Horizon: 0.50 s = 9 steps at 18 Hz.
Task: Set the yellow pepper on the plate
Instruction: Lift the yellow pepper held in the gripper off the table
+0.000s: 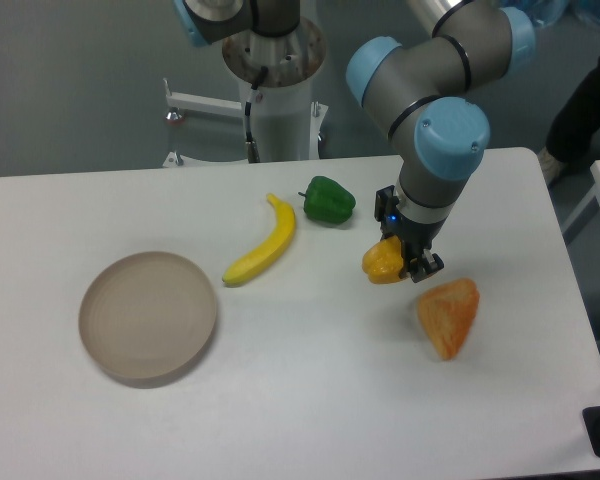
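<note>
Gripping the yellow pepper (382,262), fingers (417,264) hide its stem.

No legible text or labels

White table (310,400) carries plate (148,316), banana (262,254), green pepper (328,200), orange wedge (448,314), yellow pepper (382,262) held above it.

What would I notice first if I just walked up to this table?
Probably the big grey and blue robot arm reaching down on the right, its claw pinching a yellow pepper. Next to it lies an orange wedge, and toward the middle a banana and a green pepper. On the left sits a round tan plate with nothing on it.
</note>
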Motion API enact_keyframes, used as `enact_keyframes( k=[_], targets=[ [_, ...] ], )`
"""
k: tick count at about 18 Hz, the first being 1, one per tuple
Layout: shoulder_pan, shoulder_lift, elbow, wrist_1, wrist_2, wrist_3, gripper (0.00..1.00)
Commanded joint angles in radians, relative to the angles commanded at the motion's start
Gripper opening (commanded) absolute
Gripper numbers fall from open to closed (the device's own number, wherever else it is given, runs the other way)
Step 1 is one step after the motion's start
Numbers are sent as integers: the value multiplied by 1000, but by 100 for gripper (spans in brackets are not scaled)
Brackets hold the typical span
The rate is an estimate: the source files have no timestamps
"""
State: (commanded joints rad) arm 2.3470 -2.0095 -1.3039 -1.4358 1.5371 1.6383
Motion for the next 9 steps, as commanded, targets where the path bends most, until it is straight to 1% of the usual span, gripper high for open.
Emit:
enact_keyframes(
  k=[7,9],
  targets=[
    [-2,2,0,0,-3,-2,15],
    [-3,15,-5,-2,-37,-12,15]
  ],
)
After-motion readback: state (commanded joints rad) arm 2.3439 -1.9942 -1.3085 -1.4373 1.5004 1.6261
